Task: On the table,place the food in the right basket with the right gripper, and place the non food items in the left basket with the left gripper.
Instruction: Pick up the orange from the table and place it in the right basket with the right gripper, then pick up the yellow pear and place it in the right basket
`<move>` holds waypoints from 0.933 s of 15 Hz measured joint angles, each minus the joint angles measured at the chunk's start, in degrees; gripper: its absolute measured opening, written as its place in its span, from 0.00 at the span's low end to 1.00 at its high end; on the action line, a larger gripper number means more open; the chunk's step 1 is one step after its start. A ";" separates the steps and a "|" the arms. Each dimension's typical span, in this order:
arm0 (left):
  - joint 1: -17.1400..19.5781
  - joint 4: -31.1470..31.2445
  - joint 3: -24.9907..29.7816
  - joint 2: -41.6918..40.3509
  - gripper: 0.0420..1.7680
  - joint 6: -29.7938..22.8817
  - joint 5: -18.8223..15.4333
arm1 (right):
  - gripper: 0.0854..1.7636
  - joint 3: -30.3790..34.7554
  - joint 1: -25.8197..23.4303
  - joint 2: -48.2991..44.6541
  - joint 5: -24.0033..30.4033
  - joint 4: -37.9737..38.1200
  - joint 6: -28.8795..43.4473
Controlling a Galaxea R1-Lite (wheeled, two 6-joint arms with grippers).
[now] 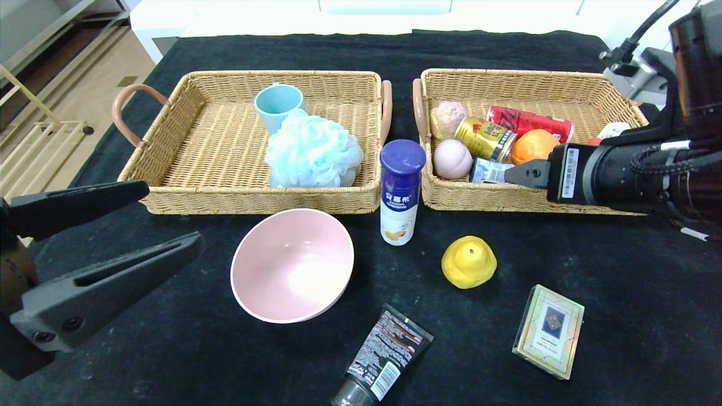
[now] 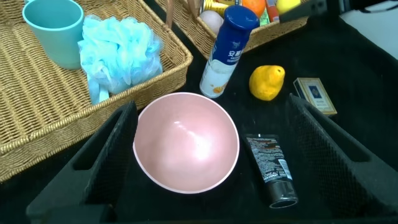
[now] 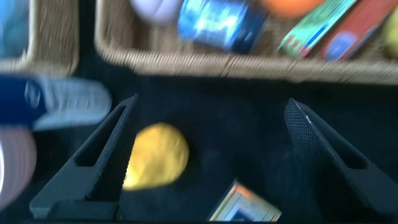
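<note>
Pale tile floor (image 1: 84, 67) at left, wooden rack (image 1: 34, 141) — white furniture (image 1: 338, 14) behind, bright light

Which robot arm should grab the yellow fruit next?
Probably the right. Fruit goes in the right basket, and the open right gripper hangs above the yellow fruit. The left gripper faces the pink bowl.

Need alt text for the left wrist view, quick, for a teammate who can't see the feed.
The open left hand points toward the pink bowl on the black table. Beyond it stand a white bottle, a yellow fruit, a card box and a black tube; the left basket holds a blue cup and sponge.
</note>
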 joint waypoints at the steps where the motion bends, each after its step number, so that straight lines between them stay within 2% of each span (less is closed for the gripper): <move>1: 0.01 0.00 0.02 0.00 0.97 0.00 0.00 | 0.95 1.56 1.79 -0.44 -1.01 -0.02 0.37; 6: 0.01 0.11 0.24 0.32 0.97 0.69 0.00 | 0.96 4.00 8.02 1.11 -2.72 -0.09 2.79; 8: 0.00 0.05 0.27 0.29 0.97 0.77 0.00 | 0.96 4.02 9.12 2.89 -4.88 -0.40 2.76; 14: 0.00 -0.04 0.13 0.07 0.97 0.80 0.02 | 0.96 3.78 10.72 7.30 -6.78 -3.46 2.90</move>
